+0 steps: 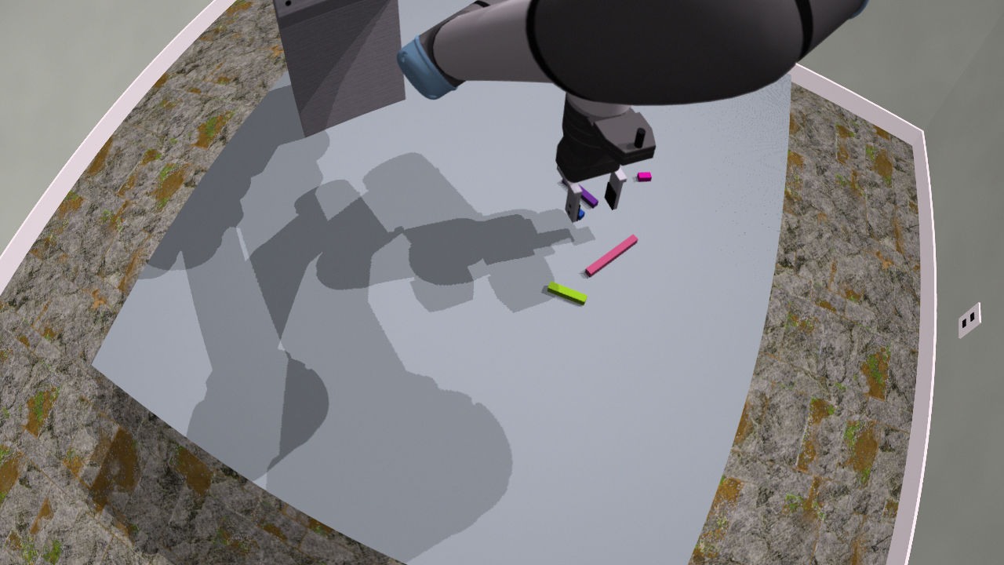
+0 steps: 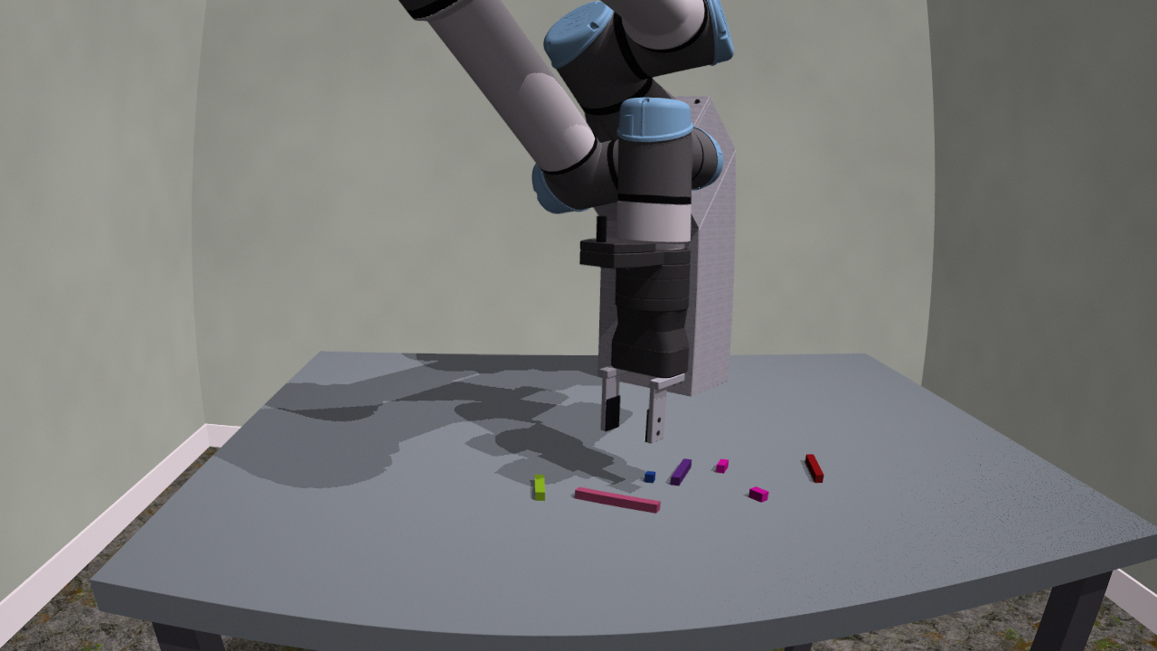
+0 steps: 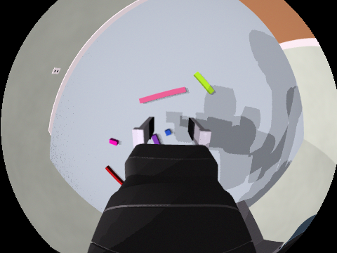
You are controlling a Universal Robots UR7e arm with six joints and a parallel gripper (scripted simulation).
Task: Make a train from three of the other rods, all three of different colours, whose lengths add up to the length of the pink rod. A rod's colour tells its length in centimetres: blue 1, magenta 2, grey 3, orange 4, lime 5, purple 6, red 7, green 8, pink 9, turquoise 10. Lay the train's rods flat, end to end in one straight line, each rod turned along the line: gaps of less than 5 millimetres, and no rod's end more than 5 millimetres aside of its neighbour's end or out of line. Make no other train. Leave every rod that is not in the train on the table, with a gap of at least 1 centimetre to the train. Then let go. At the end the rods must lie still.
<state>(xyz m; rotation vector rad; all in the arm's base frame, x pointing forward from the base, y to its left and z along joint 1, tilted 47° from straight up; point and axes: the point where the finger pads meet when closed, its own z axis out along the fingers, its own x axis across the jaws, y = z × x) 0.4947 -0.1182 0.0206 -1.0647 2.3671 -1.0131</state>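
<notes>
My gripper (image 2: 633, 420) is open and empty, hanging above the table over the small blue rod (image 2: 649, 476). It also shows in the top view (image 1: 595, 198) and the wrist view (image 3: 170, 131). The blue rod (image 3: 168, 132) lies between the fingers in the wrist view, well below them. The purple rod (image 2: 680, 471) (image 1: 588, 199) lies just right of it, partly hidden by my left finger. The long pink rod (image 2: 616, 499) lies in front, also seen in the top view (image 1: 611, 255). Two magenta rods (image 2: 720, 465) (image 2: 757, 494) lie further right.
A lime rod (image 2: 539, 487) lies left of the pink rod. A red rod (image 2: 813, 467) lies at the far right. The grey robot pedestal (image 1: 340, 60) stands at the back of the table.
</notes>
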